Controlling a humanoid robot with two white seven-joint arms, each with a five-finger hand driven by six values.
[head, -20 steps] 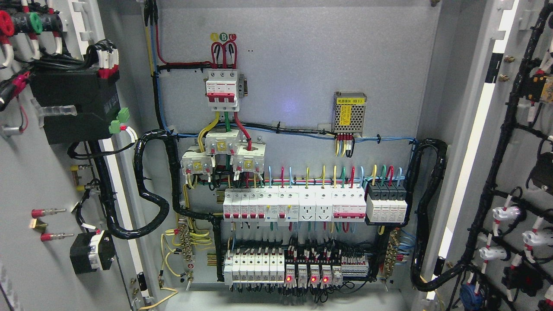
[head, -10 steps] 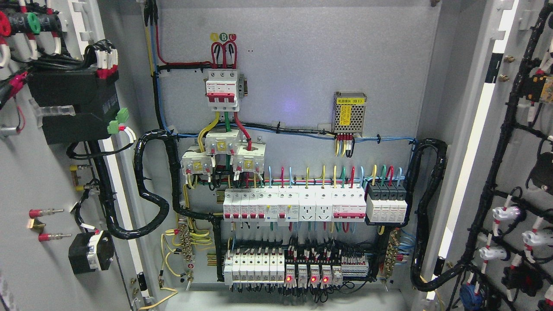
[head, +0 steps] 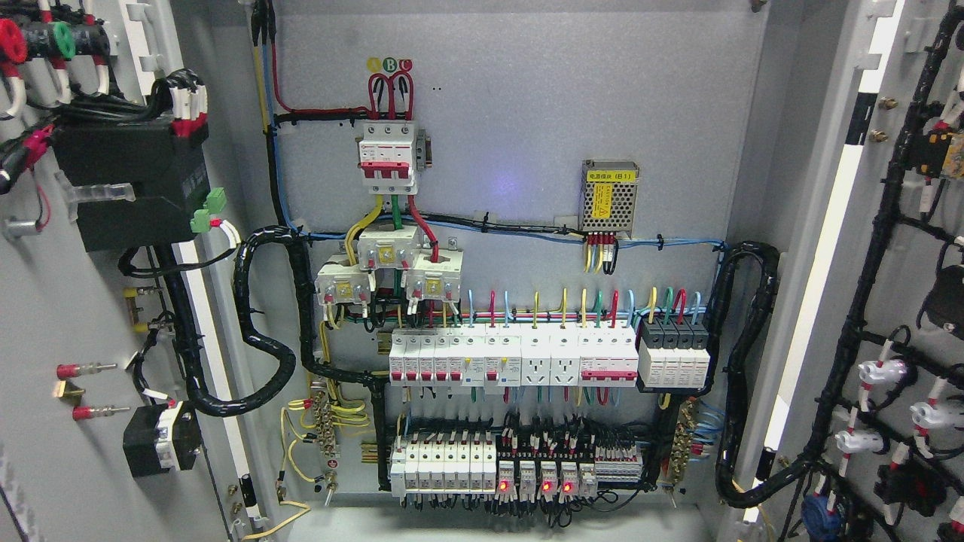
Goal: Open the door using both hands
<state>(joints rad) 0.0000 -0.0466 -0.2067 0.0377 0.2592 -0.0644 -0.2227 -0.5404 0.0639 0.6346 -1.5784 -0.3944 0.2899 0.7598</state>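
Both doors stand wide open, so the task looks done or nearly so. The left door point(head: 68, 316) is swung out to the left edge, its inner face turned toward the camera, and the right door point(head: 904, 301) is swung out likewise on the right. Each carries its own wiring: a black box point(head: 128, 184) and a looped black cable point(head: 260, 324) on the left, a black harness point(head: 866, 301) with white lamp backs on the right. These loops probably have slack so the doors can swing without pulling the wires.

Between the doors the back panel point(head: 520, 98) is fully in view. A red-and-white main breaker point(head: 388, 150) sits high, feeding down to a row of breakers point(head: 527, 361) and a lower row of relays point(head: 538, 474) with red lights lit (so the cabinet seems to be powered). A small power supply point(head: 610, 197) with a yellow label hangs at the right.

Neither hand shows anywhere in the view, so I cannot tell whether either is holding a door or hanging free; they may be out past the picture's edges.
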